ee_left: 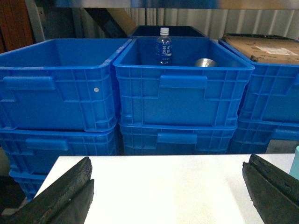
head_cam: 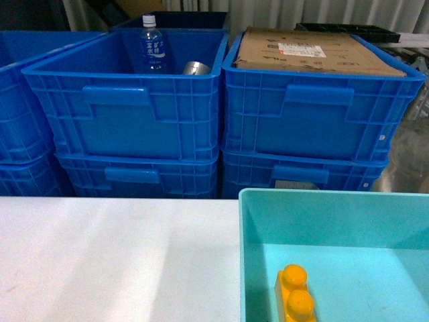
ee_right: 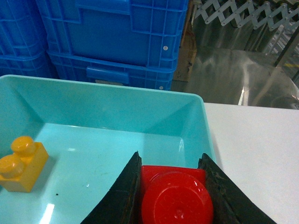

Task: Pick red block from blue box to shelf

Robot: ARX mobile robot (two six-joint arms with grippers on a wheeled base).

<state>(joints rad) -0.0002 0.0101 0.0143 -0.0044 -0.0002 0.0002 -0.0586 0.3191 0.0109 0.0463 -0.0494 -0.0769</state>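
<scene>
In the right wrist view my right gripper [ee_right: 170,161] is shut on the red block [ee_right: 175,196], whose round stud faces the camera. It sits over the near right part of the blue box [ee_right: 107,109], a shallow turquoise tray. The block is held up above the tray floor. A yellow two-stud brick [ee_right: 21,163] lies at the tray's left. The head view shows the tray [head_cam: 335,194] and the yellow brick [head_cam: 295,295], but neither gripper nor the red block. My left gripper [ee_left: 169,161] is open over the white table with nothing between its fingers. The shelf is out of view.
Stacked blue ribbed crates [head_cam: 127,107] stand right behind the white table [head_cam: 114,261]. One holds a water bottle [head_cam: 152,45] and a metal can [head_cam: 196,68]; another holds a cardboard box [head_cam: 315,50]. A folding metal gate [ee_right: 243,14] stands at the far right.
</scene>
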